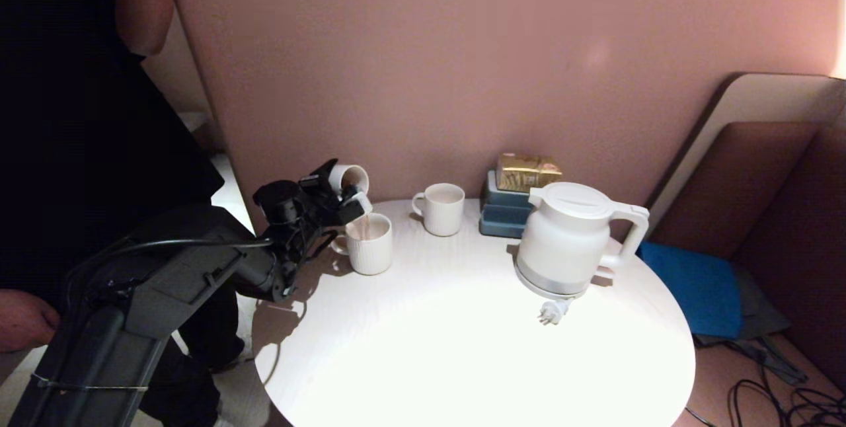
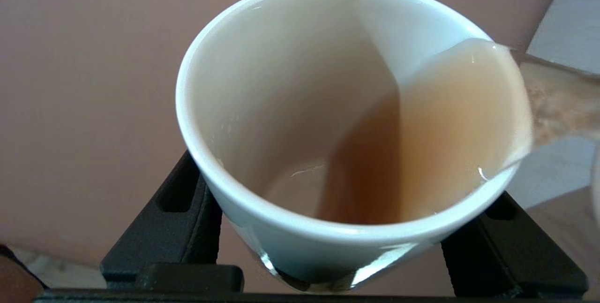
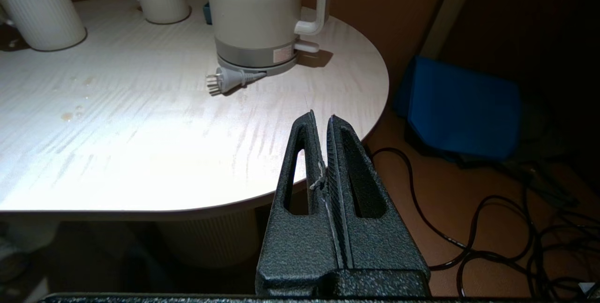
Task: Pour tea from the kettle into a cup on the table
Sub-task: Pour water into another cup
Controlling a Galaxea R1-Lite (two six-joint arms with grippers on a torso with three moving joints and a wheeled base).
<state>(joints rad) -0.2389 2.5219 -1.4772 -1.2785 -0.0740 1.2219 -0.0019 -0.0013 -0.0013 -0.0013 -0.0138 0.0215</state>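
1. Left claw is gripping a small white cup, tipped over so tea runs off its rim into the ribbed mug right below, at the counter's left edge.
2. Right claw is clenched with nothing in it, hanging off the counter's near-right edge.
3. Kettle isn't pouring at all: it's sitting upright on the counter's right side, lid on, plug loose in front.
4. Second mug stands further back, between ribbed mug and kettle.
5. A person stands on the left.
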